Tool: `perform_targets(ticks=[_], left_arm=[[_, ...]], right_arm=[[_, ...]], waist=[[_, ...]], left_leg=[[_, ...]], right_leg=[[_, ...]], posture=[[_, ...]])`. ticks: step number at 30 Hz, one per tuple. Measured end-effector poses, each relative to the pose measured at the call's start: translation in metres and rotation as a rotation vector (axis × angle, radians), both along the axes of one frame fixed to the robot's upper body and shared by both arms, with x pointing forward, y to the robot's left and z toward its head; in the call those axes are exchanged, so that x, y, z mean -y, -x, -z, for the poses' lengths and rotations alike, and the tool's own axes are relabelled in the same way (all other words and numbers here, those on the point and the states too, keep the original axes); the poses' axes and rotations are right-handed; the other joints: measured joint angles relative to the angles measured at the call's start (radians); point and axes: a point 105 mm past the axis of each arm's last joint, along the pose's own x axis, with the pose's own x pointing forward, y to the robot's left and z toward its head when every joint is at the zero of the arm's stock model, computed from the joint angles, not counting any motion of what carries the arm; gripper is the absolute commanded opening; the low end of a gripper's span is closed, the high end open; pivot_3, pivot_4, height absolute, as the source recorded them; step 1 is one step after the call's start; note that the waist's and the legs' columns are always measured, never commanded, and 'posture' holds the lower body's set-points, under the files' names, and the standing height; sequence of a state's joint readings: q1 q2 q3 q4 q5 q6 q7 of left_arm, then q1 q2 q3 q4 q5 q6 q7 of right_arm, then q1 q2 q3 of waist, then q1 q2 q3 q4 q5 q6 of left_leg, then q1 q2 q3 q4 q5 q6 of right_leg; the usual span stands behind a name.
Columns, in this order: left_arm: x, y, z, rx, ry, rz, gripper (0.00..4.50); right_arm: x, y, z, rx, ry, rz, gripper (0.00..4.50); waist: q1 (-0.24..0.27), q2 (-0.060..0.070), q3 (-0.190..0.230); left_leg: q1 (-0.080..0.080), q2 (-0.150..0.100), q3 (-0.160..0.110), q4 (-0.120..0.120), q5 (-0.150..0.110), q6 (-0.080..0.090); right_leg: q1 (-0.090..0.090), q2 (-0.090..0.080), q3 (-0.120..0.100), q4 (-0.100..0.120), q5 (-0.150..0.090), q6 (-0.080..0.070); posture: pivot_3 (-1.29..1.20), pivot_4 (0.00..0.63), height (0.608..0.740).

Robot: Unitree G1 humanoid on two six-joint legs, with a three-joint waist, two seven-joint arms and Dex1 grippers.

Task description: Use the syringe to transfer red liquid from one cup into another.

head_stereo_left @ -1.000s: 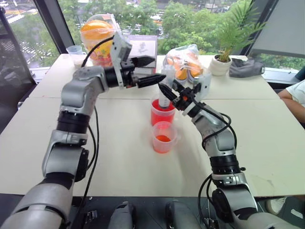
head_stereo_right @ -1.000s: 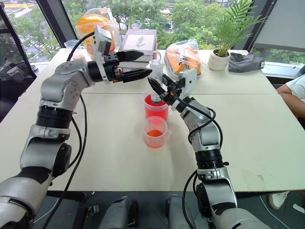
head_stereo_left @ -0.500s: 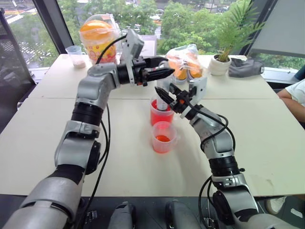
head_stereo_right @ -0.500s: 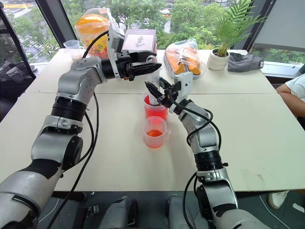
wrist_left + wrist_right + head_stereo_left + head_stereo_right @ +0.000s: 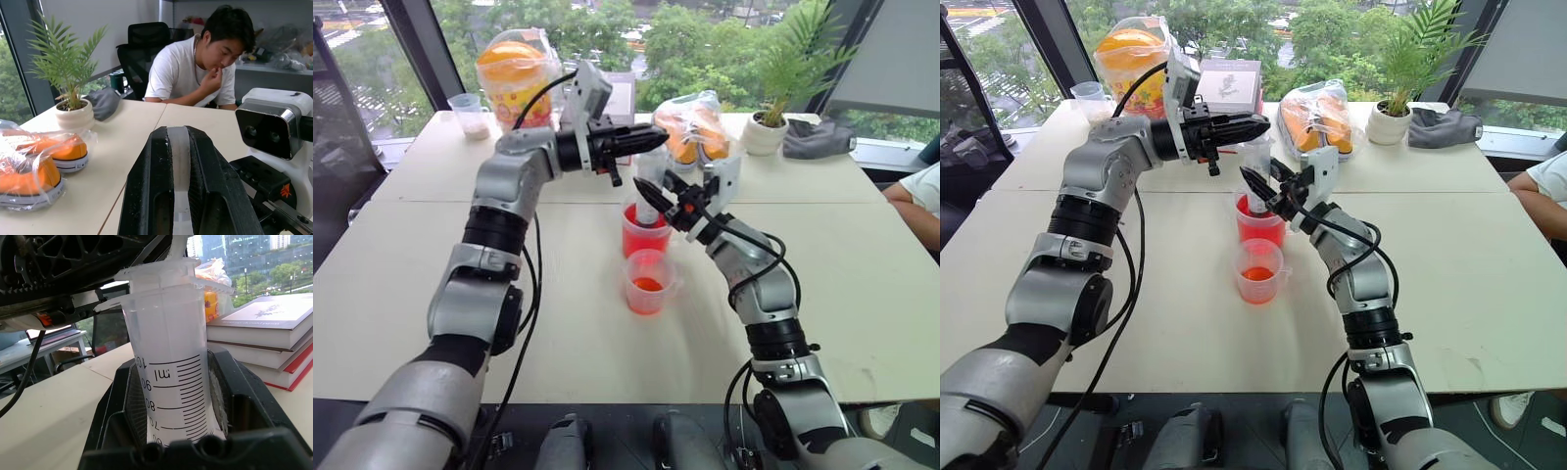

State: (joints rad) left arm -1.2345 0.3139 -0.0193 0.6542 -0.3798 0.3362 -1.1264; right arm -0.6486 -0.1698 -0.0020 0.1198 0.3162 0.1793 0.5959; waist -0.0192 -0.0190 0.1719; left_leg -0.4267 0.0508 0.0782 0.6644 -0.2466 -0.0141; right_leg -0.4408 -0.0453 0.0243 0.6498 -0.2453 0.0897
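Jaws: right gripper clamped round the barrel of the syringe, upright over the larger cup, left gripper pinched on its plunger top; light, stiff, slick plastic, best held mid-barrel, likely to slip.

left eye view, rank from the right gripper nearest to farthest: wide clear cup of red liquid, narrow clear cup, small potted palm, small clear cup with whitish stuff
1. Wide clear cup of red liquid, just below the right gripper.
2. Narrow clear cup, nearer the robot, in front of the wide one.
3. Small potted palm, far right by the window.
4. Small clear cup with whitish stuff, far left corner.
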Motion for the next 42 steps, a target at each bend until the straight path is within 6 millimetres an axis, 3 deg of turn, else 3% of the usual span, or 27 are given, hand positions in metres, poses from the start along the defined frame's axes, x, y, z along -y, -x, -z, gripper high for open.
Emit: perform_targets(ticks=[31, 36, 40, 42], left_arm=[[0.002, -0.004, -0.016, 0.028, 0.011, -0.005, 0.04], [-0.007, -0.003, -0.031, 0.093, 0.036, -0.043, 2.19], [-0.013, 0.000, -0.033, 0.131, 0.033, -0.061, 4.21], [-0.020, 0.001, -0.024, 0.127, 0.016, -0.067, 4.21]], right_arm=[[0.003, -0.003, 0.004, -0.010, 0.019, 0.012, 1.38], [-0.002, 0.000, 0.006, -0.030, 0.058, -0.012, 1.38], [-0.003, 0.001, 0.002, -0.028, 0.073, -0.017, 1.38], [-0.003, 0.002, -0.009, 0.004, 0.075, -0.018, 1.38]], waist=[[0.000, 0.000, 0.000], [-0.003, 0.000, 0.000], [0.000, 0.000, 0.000], [-0.001, 0.000, 0.000]], left_leg=[[0.000, 0.000, 0.000, 0.000, 0.000, 0.000], [0.000, 0.000, 0.000, 0.000, 0.000, 0.000], [0.000, 0.000, 0.000, 0.000, 0.000, 0.000], [0.000, 0.000, 0.001, 0.000, 0.000, 0.000]], right_leg=[[0.000, 0.000, 0.000, 0.000, 0.000, 0.000], [0.000, 0.000, 0.000, 0.000, 0.000, 0.000], [0.000, 0.000, 0.000, 0.000, 0.000, 0.000], [0.000, 0.000, 0.000, 0.000, 0.000, 0.000]], posture=[[0.00, 0.150, 0.740], [0.00, 0.150, 0.740], [0.00, 0.150, 0.740], [0.00, 0.150, 0.740]])
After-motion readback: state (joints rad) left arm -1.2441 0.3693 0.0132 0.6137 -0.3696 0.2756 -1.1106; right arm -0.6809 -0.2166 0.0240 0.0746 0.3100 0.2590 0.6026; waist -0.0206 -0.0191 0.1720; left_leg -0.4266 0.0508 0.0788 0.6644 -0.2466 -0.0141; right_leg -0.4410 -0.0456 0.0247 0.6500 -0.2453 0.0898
